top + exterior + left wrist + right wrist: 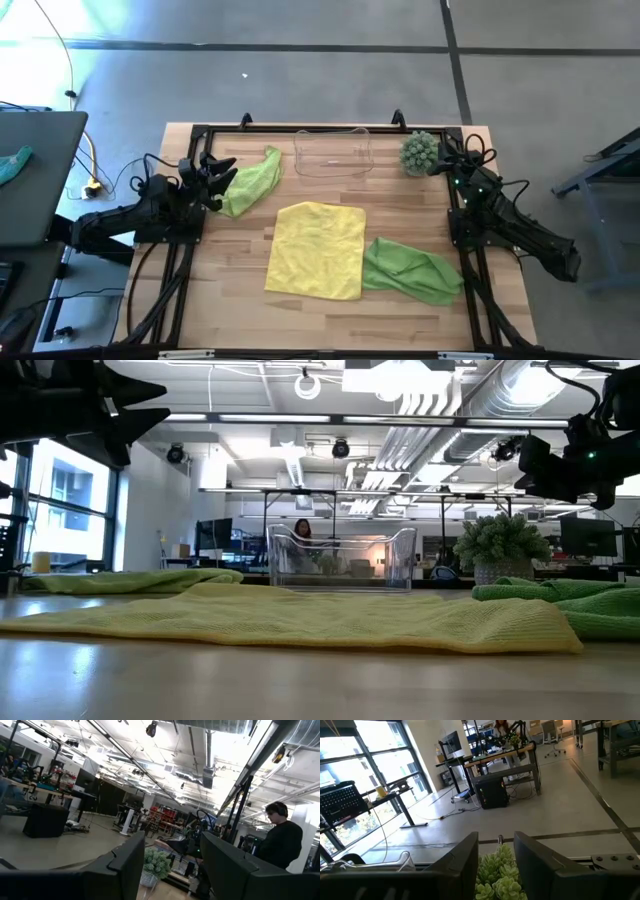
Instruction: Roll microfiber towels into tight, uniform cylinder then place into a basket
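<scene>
While both claws gape empty at table edges, yellow towel (317,249) lies clear.

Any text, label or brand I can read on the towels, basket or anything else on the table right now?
None is readable.
Yellow towel, both green towels: plain, no tag showing.
Clear basket: no label visible.
Plant: no marking visible.
Room screens and equipment behind: too small and blurred to read.
</scene>
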